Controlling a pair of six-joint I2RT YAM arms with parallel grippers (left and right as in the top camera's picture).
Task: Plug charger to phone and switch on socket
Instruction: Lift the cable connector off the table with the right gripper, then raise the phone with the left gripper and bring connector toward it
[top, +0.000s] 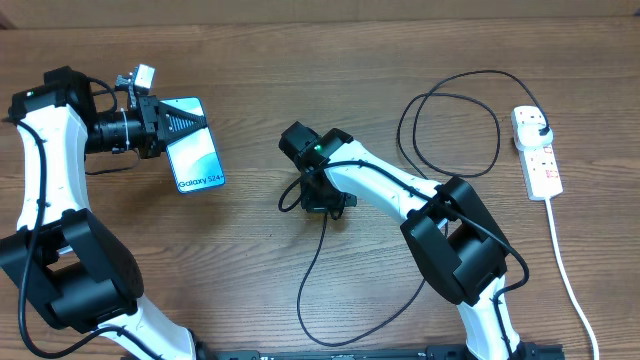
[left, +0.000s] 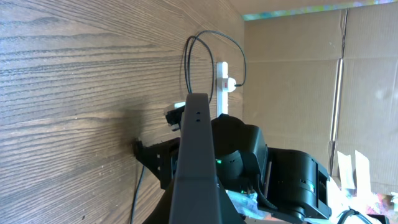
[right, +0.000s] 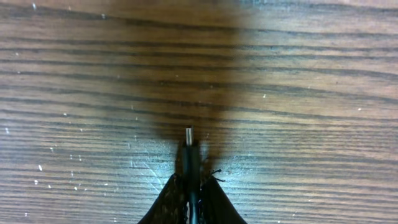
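From above, the left hand (top: 183, 128) is clamped on the upper end of the phone (top: 197, 152), which sits at the left of the worktop (top: 300, 60) with its lit blue screen facing up. The right hand (top: 322, 200) points down near the middle of the worktop, and the charger (top: 310, 290) trails from it in a long curve toward the near edge. The cable's other end loops round to its white plug, seated in the top of the socket (top: 541, 165) at the far right, well apart from the phone. In the left wrist view, the phone (left: 197, 149) shows edge-on as a dark slab held in that hand. The right arm (left: 249, 149) is behind it, and the socket (left: 222, 74) lies further off. In the right wrist view, the fingers (right: 166, 202) are closed narrow on the charger (right: 189, 158). Its small metal tip pokes out just beyond them, close over the wood.
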